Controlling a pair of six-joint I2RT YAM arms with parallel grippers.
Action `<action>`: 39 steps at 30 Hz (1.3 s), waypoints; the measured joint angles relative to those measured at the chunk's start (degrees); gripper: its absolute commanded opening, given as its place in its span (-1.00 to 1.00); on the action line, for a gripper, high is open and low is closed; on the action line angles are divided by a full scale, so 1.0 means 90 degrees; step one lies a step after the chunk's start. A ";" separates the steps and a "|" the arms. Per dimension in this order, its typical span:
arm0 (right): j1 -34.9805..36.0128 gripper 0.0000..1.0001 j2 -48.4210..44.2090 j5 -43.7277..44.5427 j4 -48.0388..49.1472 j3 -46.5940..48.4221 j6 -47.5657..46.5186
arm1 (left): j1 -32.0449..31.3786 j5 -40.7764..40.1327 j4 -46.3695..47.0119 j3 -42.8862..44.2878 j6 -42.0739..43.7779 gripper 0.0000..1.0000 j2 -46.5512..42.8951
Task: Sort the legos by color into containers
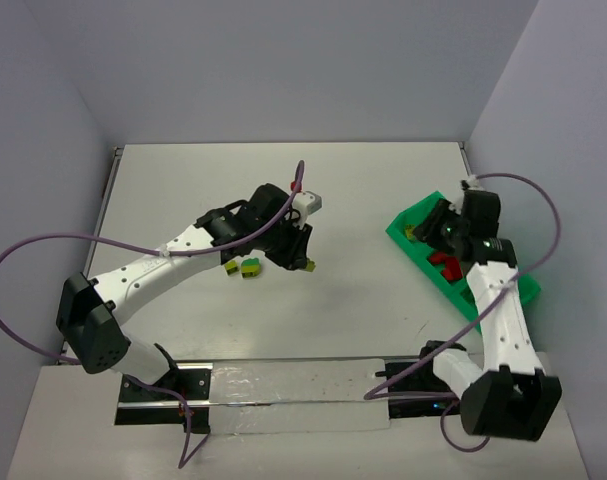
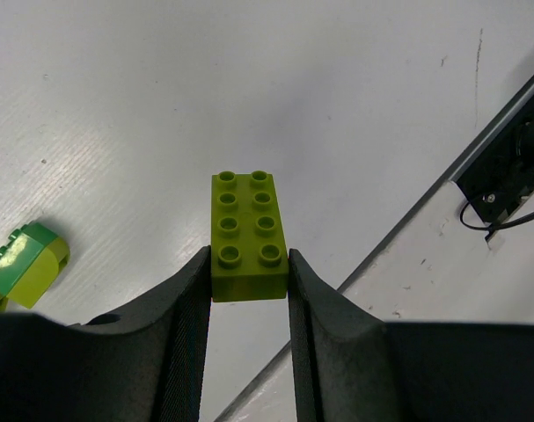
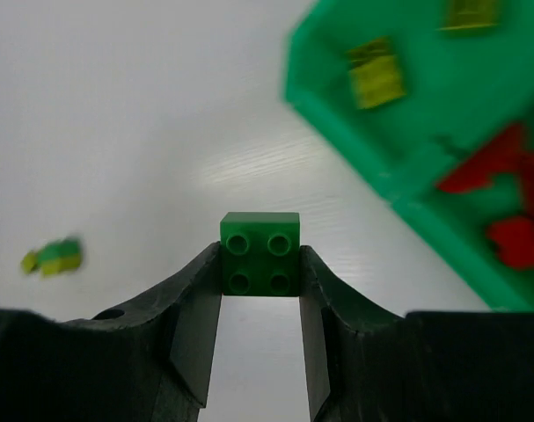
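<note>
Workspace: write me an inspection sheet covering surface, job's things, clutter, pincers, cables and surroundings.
Surface: white table, bare where it shows.
Job's things: green tray at the right, with red bricks in one compartment and yellow-green ones in the next. Two loose bricks lie mid-table.
Clutter: nothing seen.
Pincers: left pincer is shut on a yellow-green brick. Right pincer is shut on a dark green brick.
Cables: purple cables loop free off both arms.
Surroundings: plain pale walls on three sides.
</note>
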 measured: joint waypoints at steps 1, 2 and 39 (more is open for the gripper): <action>-0.0159 -0.93 -0.0263 0.0519 -0.0041 -0.0072 0.0051 | 0.0010 -0.0022 -0.0003 0.0001 0.0003 -1.00 0.0000; -0.0327 -0.93 -0.0512 0.1003 -0.0078 -0.0163 0.0115 | 0.0021 -0.0041 -0.0011 0.0009 0.0005 -1.00 0.0000; -0.1595 0.63 -0.0716 0.6523 0.0243 -0.1529 0.2190 | 0.0279 -0.0151 -0.0484 0.0948 0.0328 -1.00 0.0345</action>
